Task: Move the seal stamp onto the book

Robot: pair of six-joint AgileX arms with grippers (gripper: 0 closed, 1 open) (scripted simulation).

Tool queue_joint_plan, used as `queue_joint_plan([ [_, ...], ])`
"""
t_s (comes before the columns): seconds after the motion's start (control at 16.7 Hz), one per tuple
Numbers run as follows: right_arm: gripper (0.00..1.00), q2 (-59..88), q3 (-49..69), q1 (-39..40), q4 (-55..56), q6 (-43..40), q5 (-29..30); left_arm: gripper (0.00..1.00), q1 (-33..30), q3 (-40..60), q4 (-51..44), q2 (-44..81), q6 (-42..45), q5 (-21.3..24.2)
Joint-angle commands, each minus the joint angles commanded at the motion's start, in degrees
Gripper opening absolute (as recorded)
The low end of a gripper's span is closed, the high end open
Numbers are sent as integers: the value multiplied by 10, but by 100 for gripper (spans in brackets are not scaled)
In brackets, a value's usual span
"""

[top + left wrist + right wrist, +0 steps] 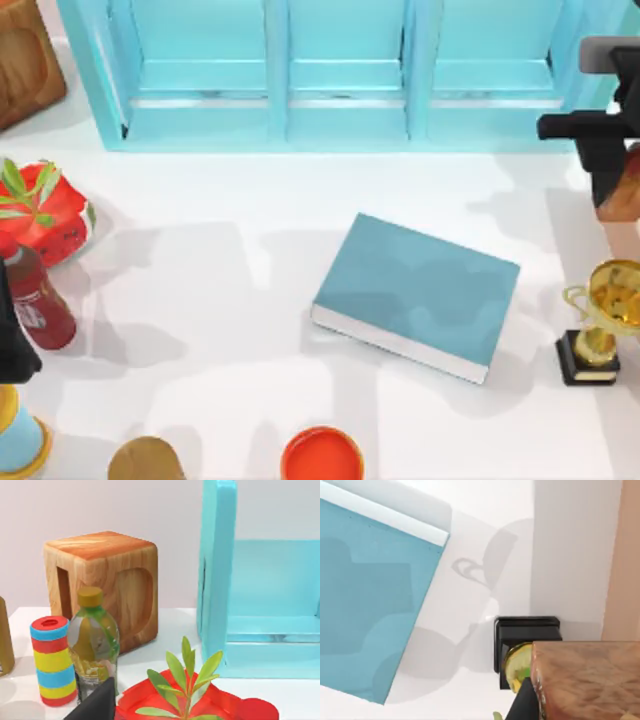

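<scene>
Seal stamp (622,197): pinched in right gripper (612,185), 3 o'clock table edge (above trophy (600,320)). Book (415,293): flat at centre, open tabletop around. Left gripper (12,340): 9 o'clock, fingers unreadable.

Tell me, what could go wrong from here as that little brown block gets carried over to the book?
The right gripper holds the seal stamp at the table's right edge, above the trophy.

1. The trophy stands between there and the book; a low swing might knock it over.
2. The right wrist view shows the stamp's brown body right beside the camera, so little of the grip is visible; a loose hold could let it slip.
3. The stamp is small and upright; it might topple when released.
</scene>
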State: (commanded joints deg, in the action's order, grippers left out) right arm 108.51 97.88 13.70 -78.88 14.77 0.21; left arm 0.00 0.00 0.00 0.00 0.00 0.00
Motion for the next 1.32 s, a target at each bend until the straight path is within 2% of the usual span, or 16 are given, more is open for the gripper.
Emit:
queue_joint_plan([
  [0.54,0,141,51,194,86,196,1,100,0,0,0,0,0,0],
  [1.26,0,146,62,202,79,204,1,100,0,0,0,0,0,0],
  [1.32,8,146,62,202,79,204,1,100,0,0,0,0,0,0],
])
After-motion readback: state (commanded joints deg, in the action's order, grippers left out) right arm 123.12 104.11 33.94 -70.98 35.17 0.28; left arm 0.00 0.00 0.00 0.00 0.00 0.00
